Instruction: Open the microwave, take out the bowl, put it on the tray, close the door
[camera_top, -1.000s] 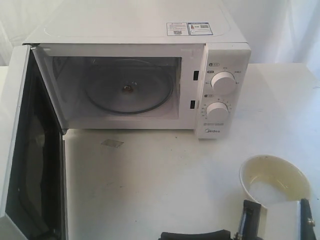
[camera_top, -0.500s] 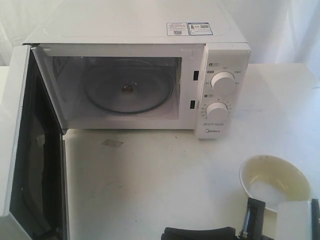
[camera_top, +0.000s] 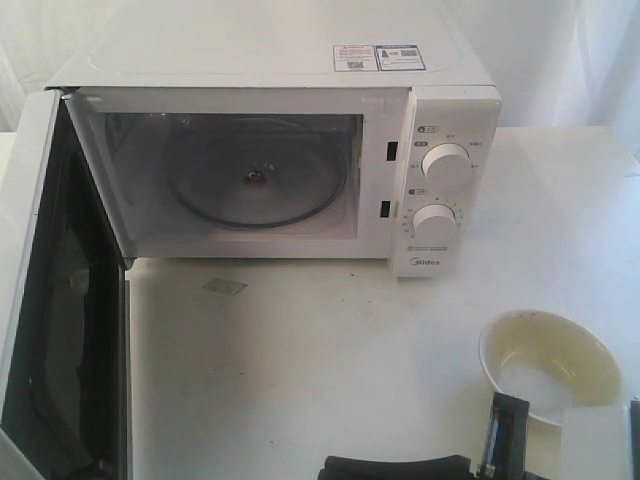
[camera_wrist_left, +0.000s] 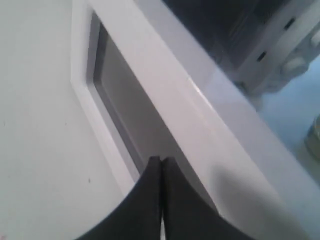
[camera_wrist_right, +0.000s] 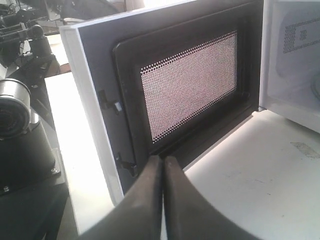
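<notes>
The white microwave (camera_top: 440, 180) stands at the back with its cavity and bare glass turntable (camera_top: 256, 185) showing. Its door (camera_top: 60, 300) hangs wide open on the left, the inner mesh window (camera_wrist_right: 190, 85) facing my right gripper (camera_wrist_right: 162, 160). That gripper is shut and empty, low over the table's front (camera_top: 332, 467). The cream bowl (camera_top: 548, 365) sits on the white surface at the front right, beside the right arm. My left gripper (camera_wrist_left: 161, 161) is shut and empty, its tips close to the door's outer face (camera_wrist_left: 165, 90) by the window frame. No tray can be made out.
White table surface (camera_top: 320, 360) stretches between the microwave and the front edge. A small taped patch (camera_top: 224, 287) lies in front of the cavity. A black robot arm base with a silver joint stands beyond the door's free edge. White curtain hangs behind.
The right arm's white block at the bottom edge has slid to the right, uncovering more of the bowl. The door's lower corner has shifted slightly.
</notes>
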